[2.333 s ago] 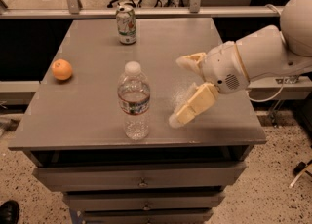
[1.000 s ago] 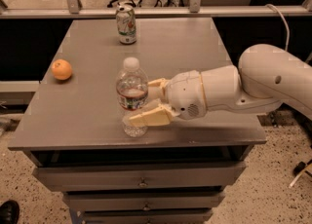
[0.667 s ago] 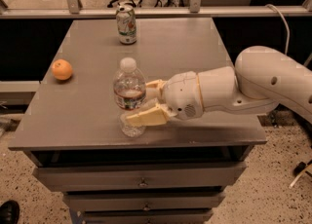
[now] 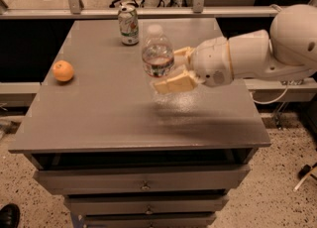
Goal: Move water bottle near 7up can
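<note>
The water bottle is clear plastic with a white cap and a dark label band. It hangs in the air above the grey table, held upright. My gripper reaches in from the right and is shut on the bottle's lower half, with one tan finger in front and one behind. The 7up can stands upright at the table's far edge, a short way left of and beyond the bottle.
An orange lies near the table's left edge. Drawers sit under the tabletop. A metal railing runs behind the table. My white arm spans the right side.
My gripper closed on the bottle near the table's front, then lifted it and carried it back and to the right, towards the can. The can and orange have not moved.
</note>
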`<state>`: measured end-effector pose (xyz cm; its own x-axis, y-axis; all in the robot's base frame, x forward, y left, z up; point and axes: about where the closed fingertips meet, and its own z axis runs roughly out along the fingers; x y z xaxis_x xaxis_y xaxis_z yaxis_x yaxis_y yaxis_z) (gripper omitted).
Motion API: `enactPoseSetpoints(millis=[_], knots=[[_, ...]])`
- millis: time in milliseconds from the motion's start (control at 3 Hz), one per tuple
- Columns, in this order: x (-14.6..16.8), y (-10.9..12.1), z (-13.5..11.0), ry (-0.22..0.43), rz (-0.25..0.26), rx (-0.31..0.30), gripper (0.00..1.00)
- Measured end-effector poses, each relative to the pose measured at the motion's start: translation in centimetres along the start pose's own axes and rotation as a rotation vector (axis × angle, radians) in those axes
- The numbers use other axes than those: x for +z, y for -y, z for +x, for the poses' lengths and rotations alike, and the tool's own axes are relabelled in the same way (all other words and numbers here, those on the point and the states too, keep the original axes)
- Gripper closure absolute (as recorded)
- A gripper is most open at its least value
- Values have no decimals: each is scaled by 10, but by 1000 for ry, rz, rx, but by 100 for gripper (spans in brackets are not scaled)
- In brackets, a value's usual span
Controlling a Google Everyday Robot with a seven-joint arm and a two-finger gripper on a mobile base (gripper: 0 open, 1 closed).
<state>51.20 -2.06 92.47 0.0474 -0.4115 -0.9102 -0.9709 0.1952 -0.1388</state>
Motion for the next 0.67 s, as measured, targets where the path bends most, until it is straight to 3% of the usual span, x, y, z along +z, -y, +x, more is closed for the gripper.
enactPoseSetpoints(millis=[333,667], knots=[[-13,15,-13,5,37,-30,100],[-12,14,-12,4,33,-29,100]])
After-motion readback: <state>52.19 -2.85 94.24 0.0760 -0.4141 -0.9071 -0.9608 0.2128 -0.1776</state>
